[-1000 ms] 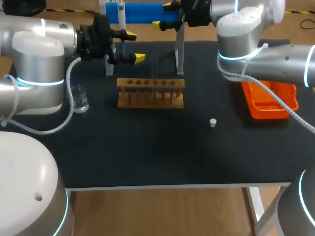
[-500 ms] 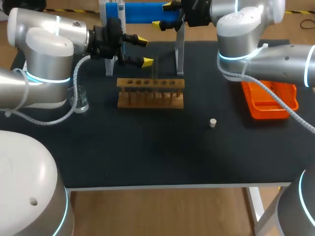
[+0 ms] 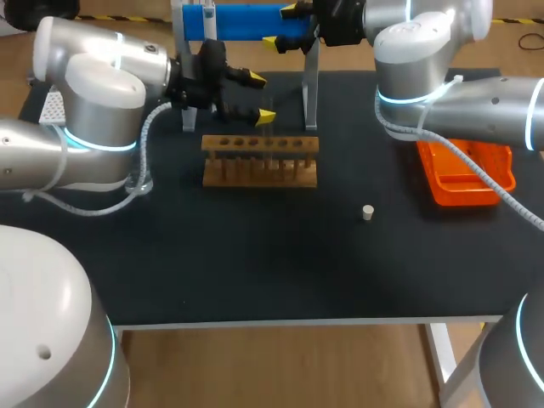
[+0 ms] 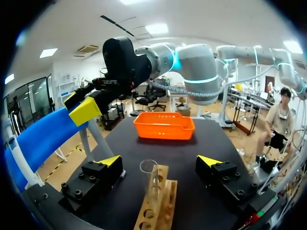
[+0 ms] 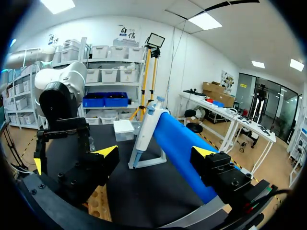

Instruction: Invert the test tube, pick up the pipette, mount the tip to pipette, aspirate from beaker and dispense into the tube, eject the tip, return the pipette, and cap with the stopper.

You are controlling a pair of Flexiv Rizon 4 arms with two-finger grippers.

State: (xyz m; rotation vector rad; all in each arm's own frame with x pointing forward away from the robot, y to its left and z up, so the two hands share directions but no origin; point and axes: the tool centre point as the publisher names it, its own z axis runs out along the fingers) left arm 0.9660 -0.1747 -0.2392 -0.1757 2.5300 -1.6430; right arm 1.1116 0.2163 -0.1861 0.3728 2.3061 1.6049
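Clear test tube (image 4: 149, 184) upright in the wooden rack (image 3: 259, 160), upper middle of the frame. Left gripper (image 3: 261, 98) around it, yellow fingers wide apart, not touching, holding nothing. Pipette (image 5: 145, 127) on its stand at the top. Right gripper (image 3: 282, 25) there too, wide open, empty. Small stopper (image 3: 367, 212) right of the middle, near the orange tray (image 3: 463, 174).

A black-topped table (image 3: 255, 280) with a pale front edge stands on a white leg (image 3: 443, 355); the floor (image 3: 280, 370) beneath is wood-brown; white walls (image 5: 189, 57) rise behind; rectangular ceiling panels (image 5: 205, 20) shine brightly.
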